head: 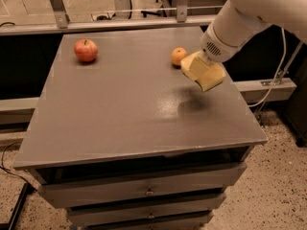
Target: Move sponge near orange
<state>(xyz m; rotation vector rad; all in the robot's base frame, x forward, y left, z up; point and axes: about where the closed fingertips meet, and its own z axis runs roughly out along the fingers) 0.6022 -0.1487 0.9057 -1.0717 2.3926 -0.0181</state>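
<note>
The orange (178, 56) sits on the grey table (120, 114) at the back right. My gripper (202, 72) hangs just right of the orange, a little above the table, and casts a shadow below itself. It is shut on the pale yellow sponge (211, 78), which blends with the fingers of the same colour, so its outline is hard to pick out. No sponge lies elsewhere on the table. The sponge is close to the orange but not touching it.
A red apple (86, 50) with a stem sits at the back left of the table. Drawers (144, 188) run under the table's front edge. A metal rail (120, 23) runs behind the table. A cable (280, 66) hangs at the right.
</note>
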